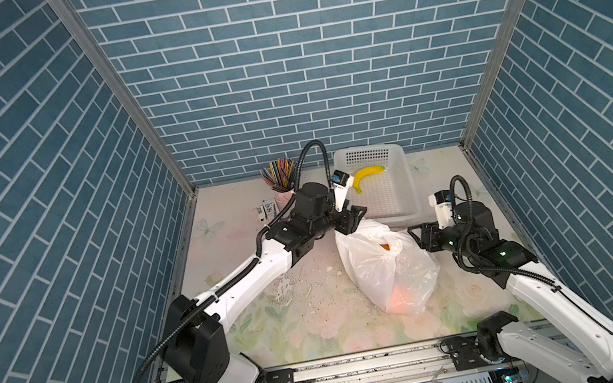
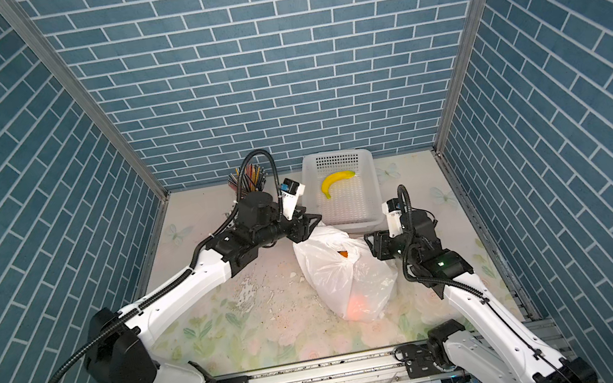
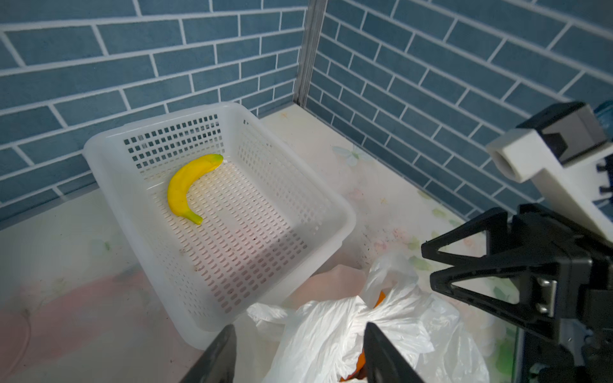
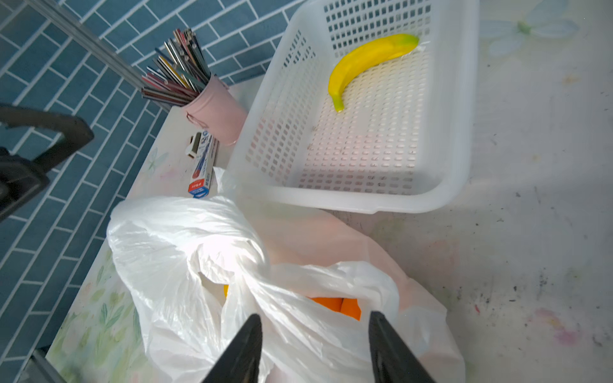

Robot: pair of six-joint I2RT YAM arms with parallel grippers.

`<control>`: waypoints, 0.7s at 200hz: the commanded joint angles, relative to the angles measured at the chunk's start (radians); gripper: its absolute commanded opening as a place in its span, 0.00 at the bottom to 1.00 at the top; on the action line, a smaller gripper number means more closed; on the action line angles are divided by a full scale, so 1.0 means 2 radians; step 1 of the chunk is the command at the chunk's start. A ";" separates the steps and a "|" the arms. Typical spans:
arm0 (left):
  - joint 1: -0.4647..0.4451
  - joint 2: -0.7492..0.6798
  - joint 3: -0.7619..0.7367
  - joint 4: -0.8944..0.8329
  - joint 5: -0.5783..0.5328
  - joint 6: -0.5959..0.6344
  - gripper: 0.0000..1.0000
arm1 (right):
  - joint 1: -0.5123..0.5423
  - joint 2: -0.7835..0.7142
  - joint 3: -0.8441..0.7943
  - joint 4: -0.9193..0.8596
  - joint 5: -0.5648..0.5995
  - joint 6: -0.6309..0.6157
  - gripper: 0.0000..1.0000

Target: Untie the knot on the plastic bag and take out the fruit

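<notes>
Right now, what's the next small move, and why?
Probably close both grippers on the knotted handles of the plastic bag, to loosen the knot. Both grippers stand open and empty, and orange shows through a gap just ahead. The bunched handle strips may still need loosening.

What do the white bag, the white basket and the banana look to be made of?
The plastic bag: thin glossy film, crinkled, orange showing through. The basket: stiff, smooth moulded plastic with regular holes. The banana: probably a plastic or foam toy, judging by its even matte yellow skin.
</notes>
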 commanded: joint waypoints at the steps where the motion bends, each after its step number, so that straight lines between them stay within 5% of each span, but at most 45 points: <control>1: -0.016 0.037 0.040 -0.100 -0.022 0.049 0.66 | 0.004 0.028 0.014 -0.034 -0.032 -0.027 0.54; 77: -0.028 0.107 0.088 -0.180 -0.053 0.070 0.73 | 0.014 0.104 0.005 -0.039 -0.065 -0.029 0.58; 103: -0.029 0.116 0.088 -0.187 -0.053 0.074 0.68 | 0.016 0.127 0.011 -0.042 -0.060 -0.033 0.49; 140: -0.029 0.128 0.086 -0.187 -0.037 0.072 0.47 | 0.017 0.145 0.011 -0.034 -0.070 -0.033 0.28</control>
